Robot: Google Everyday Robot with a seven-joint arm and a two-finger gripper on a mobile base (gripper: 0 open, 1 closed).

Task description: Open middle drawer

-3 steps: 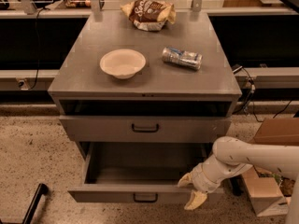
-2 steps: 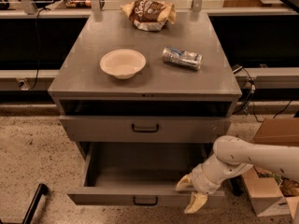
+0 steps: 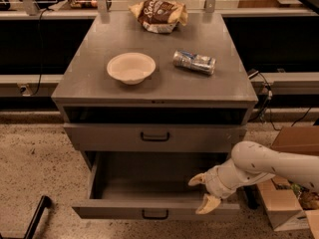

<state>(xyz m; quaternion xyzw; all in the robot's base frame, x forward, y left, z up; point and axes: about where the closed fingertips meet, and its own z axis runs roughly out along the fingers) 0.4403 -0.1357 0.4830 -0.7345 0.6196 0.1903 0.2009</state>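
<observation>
The middle drawer (image 3: 119, 210) is pulled far out of the grey cabinet, and its inside looks empty. Its small dark loop handle (image 3: 154, 214) sits at the middle of the low front panel. My gripper (image 3: 203, 192) is at the drawer's right front corner, just over the front panel and right of the handle. Its fingers (image 3: 197, 179) are spread apart and hold nothing. The white arm (image 3: 269, 163) reaches in from the right.
The drawer above (image 3: 154, 136) is shut. On the cabinet top (image 3: 79, 83) are a white bowl (image 3: 131, 67), a crushed can (image 3: 194, 62) and a chip bag (image 3: 158, 15). Cardboard boxes (image 3: 294, 183) stand on the floor at the right. A black bar (image 3: 37, 215) lies at the lower left.
The gripper has risen slightly at the drawer's right front corner. The drawer stays pulled out.
</observation>
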